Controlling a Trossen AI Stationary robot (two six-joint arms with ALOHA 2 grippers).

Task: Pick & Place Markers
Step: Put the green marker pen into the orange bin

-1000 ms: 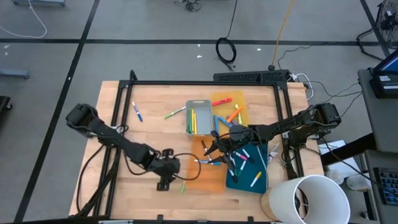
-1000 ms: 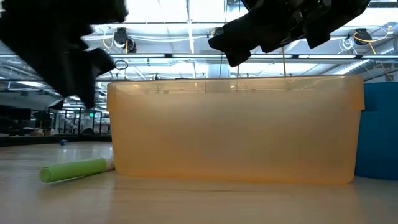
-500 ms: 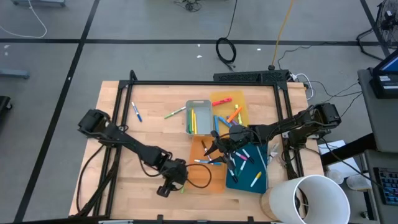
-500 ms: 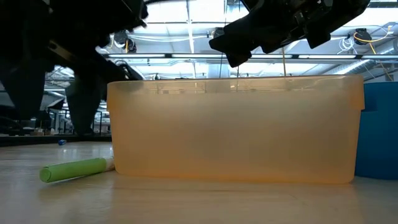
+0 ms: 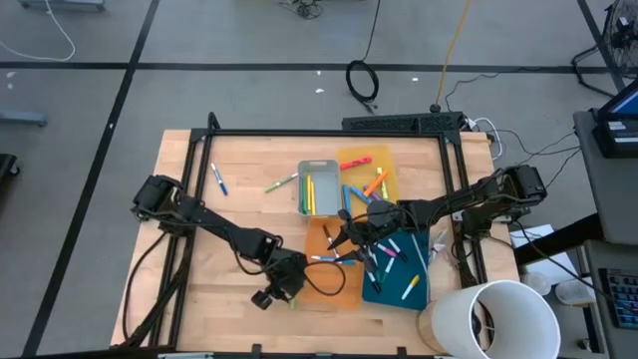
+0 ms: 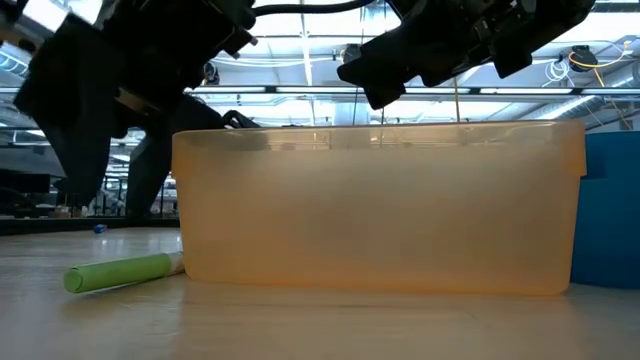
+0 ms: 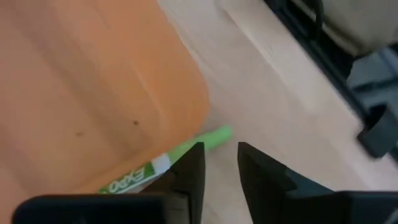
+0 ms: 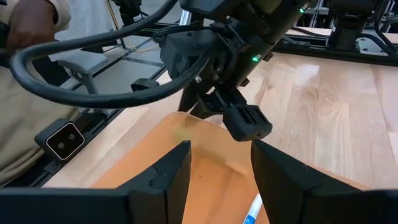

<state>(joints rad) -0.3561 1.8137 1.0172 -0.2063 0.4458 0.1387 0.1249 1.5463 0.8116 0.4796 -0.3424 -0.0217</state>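
Markers lie across the middle of the tabletop: a green marker (image 7: pixel 163 158) rests on the bare wood near the front edge, touching the front left corner of the orange tray (image 5: pixel 332 267), and the left gripper (image 7: pixel 219 163) hangs right over it, its two fingers a narrow gap apart with the marker's tip beside that gap; nothing is pinched between them, and I cannot tell whether they touch it. From table height the same green marker (image 6: pixel 123 272) lies flat against the tray's (image 6: pixel 375 205) left wall. A blue marker (image 5: pixel 331 258) lies inside that tray, with the right gripper (image 5: pixel 346 239) hovering above it, its fingers spread and empty; the wrist camera shows that marker's tip (image 8: pixel 251 213) between its own fingers. More markers sit in the blue tray (image 5: pixel 421 287) toward the front right corner, in the yellow tray (image 5: pixel 388 172) and the grey tray (image 5: pixel 319 166) nearer the back edge. Two lie loose on the wood: a blue one (image 5: pixel 218 179) toward the left edge and a green one (image 5: pixel 279 181) beside the grey tray.
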